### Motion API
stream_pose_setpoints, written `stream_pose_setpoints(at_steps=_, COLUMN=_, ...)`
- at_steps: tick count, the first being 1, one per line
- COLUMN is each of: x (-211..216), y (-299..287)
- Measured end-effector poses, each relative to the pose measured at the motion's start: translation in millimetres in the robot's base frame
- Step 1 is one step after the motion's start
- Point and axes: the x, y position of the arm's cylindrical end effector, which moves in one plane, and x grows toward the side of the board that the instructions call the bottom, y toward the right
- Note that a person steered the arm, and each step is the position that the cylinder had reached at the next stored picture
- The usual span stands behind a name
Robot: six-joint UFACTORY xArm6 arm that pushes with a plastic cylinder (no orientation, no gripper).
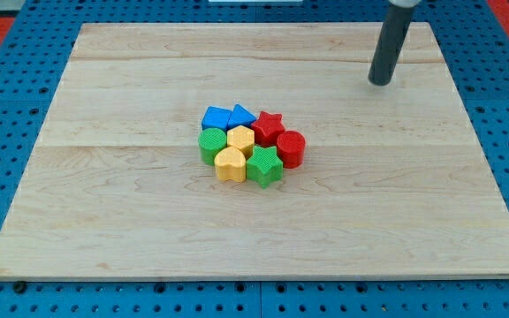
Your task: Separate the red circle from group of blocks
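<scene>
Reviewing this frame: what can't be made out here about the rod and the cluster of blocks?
- The dark rod's upper part is cut off by the view's top edge; my tip shows, up and right of the cluster.
- Whether the red circle block touches the red star block and green star block: no gap visible.
- Back blue blocks' shapes: partly hidden by the yellow block.

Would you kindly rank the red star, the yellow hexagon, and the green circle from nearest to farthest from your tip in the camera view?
My tip stands apart from the cluster, toward the view's top right.
1. red star: the cluster's upper right, nearest.
2. yellow hexagon: the cluster's middle.
3. green circle: the cluster's left edge, farthest.
</scene>
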Motion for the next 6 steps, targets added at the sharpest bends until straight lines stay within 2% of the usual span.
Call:
stream_pose_setpoints(at_steps=2, x=141.1, y=-21.6)
stream_pose_setpoints(at_steps=3, x=195.0, y=-61.8)
stream_pose_setpoints(at_steps=4, x=174.1, y=-134.3)
stream_pose_setpoints(at_steps=5, x=130.4, y=-160.7)
stream_pose_setpoints(at_steps=6, x=105.2, y=-157.7)
